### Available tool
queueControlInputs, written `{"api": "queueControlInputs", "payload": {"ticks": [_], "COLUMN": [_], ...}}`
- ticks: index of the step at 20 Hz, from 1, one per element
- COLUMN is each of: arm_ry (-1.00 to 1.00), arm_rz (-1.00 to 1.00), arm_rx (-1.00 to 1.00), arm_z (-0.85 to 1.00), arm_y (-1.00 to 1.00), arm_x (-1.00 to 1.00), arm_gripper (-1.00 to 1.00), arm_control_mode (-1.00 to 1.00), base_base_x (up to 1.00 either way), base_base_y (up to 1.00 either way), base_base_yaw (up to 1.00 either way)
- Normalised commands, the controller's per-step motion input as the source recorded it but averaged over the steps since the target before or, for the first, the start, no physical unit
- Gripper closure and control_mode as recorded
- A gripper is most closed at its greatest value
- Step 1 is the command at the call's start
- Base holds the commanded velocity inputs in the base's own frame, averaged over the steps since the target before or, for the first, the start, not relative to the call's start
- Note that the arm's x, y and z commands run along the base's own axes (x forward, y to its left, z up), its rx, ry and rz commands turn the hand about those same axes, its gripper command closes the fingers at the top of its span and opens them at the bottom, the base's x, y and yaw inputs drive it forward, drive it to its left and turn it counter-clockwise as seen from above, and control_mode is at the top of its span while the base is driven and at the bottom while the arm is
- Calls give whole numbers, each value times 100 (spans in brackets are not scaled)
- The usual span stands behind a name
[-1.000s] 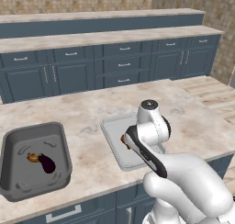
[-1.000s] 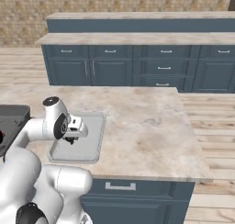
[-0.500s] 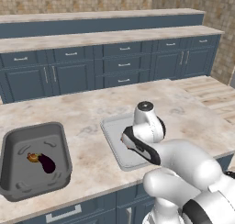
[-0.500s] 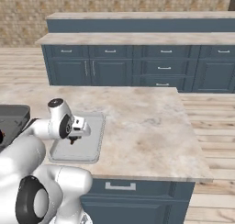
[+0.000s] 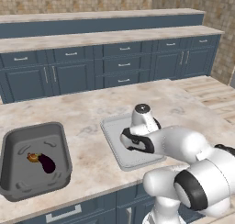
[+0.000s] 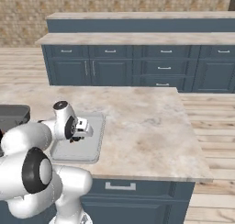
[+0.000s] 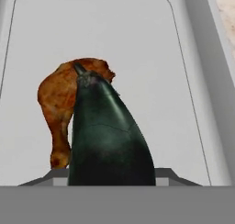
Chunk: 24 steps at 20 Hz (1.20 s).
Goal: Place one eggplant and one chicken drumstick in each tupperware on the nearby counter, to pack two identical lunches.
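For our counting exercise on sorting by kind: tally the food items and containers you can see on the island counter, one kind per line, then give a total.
Eggplants: 2, one in the dark tub, one over the pale tray
Chicken drumsticks: 2, dark tub, pale tray
Containers: 2, dark tub, pale tray
Total: 6

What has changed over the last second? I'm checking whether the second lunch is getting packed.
The arm has folded lower and its gripper has come down over the shallow tray, holding the eggplant above the chicken drumstick lying there. The deep tub with its eggplant and drumstick stayed put.
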Motion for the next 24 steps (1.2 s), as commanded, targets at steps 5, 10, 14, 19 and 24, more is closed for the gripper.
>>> {"api": "queueControlInputs", "payload": {"ticks": [5, 10, 14, 19, 24], "arm_ry": [0, 0, 0, -3, -6], "arm_rz": [0, 0, 0, -5, -5], "arm_rx": [0, 0, 0, 0, 0], "arm_z": [-23, -9, 11, 41, 44], "arm_y": [0, -1, -6, -28, -45], "arm_x": [18, -1, -48, -55, -24], "arm_gripper": [100, 100, -100, -100, -100], "arm_control_mode": [-100, -100, -100, -100, -100], "base_base_x": [0, 0, 0, 0, 0], "base_base_y": [0, 0, 0, 0, 0], "base_base_yaw": [0, 0, 0, 0, 0]}}
